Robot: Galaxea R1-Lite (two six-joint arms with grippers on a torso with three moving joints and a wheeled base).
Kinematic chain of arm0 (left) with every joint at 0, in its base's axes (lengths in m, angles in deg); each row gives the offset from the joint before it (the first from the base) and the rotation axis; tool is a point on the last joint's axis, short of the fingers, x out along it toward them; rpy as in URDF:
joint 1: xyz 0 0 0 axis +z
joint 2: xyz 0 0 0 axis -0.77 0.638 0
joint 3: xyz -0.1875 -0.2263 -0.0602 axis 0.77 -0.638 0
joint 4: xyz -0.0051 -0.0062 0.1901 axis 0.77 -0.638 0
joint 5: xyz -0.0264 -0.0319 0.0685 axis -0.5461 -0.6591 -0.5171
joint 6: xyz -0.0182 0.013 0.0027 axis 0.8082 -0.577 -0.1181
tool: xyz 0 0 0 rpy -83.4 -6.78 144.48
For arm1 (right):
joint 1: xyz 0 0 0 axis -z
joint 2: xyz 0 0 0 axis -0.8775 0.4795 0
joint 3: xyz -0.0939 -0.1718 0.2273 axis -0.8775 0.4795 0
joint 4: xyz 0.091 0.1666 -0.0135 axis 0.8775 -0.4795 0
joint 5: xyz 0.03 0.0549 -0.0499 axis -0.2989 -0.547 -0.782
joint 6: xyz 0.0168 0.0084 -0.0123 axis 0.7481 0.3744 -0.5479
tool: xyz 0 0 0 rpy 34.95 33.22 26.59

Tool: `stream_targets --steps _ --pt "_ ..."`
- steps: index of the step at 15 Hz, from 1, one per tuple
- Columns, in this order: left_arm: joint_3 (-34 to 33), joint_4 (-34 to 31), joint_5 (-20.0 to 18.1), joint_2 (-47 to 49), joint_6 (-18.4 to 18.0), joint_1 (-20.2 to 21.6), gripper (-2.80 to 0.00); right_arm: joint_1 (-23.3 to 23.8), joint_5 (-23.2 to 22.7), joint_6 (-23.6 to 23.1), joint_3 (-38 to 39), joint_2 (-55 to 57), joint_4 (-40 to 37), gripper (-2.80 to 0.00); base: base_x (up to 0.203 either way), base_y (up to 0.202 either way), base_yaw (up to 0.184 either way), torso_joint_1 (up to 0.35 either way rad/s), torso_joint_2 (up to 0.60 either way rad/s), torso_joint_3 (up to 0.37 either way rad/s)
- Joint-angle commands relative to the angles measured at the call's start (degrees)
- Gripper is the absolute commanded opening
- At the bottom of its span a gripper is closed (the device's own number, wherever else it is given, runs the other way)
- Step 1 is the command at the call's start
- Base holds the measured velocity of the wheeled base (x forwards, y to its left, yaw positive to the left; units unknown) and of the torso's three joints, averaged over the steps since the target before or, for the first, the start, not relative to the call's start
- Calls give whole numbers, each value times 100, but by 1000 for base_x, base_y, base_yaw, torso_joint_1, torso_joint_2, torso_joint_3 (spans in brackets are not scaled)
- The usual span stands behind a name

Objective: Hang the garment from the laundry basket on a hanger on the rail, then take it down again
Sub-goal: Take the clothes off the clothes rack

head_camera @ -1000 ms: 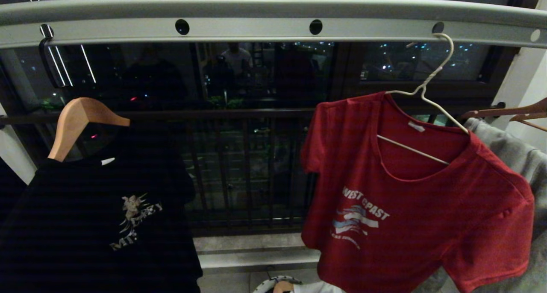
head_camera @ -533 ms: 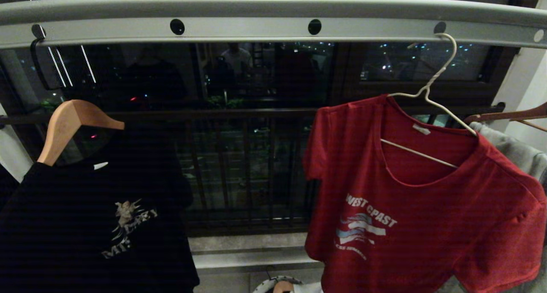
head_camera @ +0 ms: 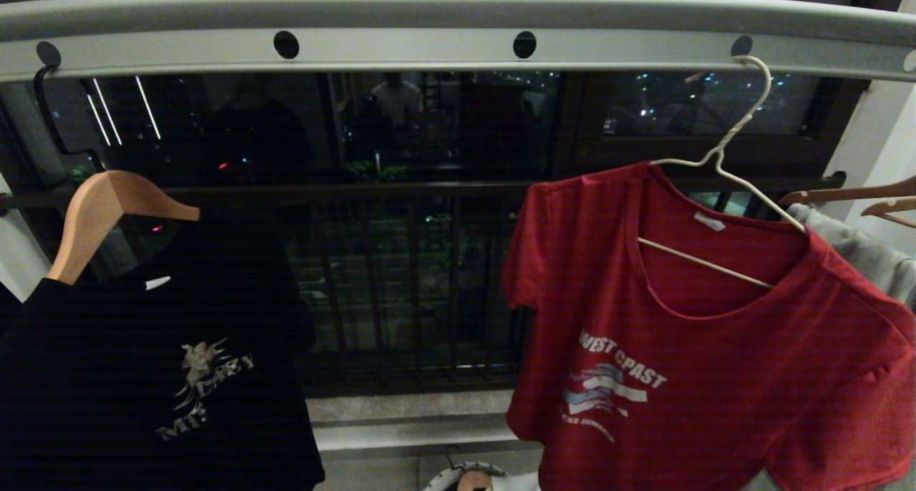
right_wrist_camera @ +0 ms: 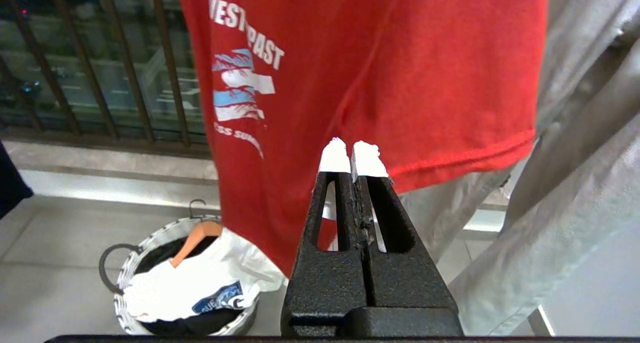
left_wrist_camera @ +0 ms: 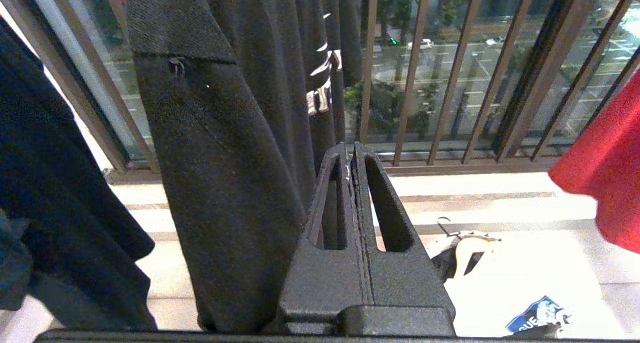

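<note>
One red garment [head_camera: 701,376] on white wire hanger [head_camera: 723,154] hooked on rail [head_camera: 429,47], left gripper [left_wrist_camera: 350,155] and right gripper [right_wrist_camera: 352,155] jaws closed, empty, laundry basket [right_wrist_camera: 130,268] below.

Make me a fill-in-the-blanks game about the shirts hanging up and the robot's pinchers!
1. The red T-shirt hangs on a thin white wire ____.
2. The hanger hooks onto the grey ____.
3. The black T-shirt hangs on a ____ hanger.
4. Both the left gripper and right gripper are ____.

Missing words: hanger; rail; wooden; shut
</note>
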Motion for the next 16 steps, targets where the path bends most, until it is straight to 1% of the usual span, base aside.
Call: stream_targets --steps 1,3,16 --pt "4 -11 2 -14 29 -3 -280 -1 0 47 24 -42 -2 -280 0 0 0 0 0 0" --pt "4 -11 2 -14 29 6 -280 6 18 119 33 -42 17 -280 0 0 0 0 0 0" --pt "2 -11 2 -14 29 -2 -280 -1 18 119 33 -42 17 -280 0 0 0 0 0 0"
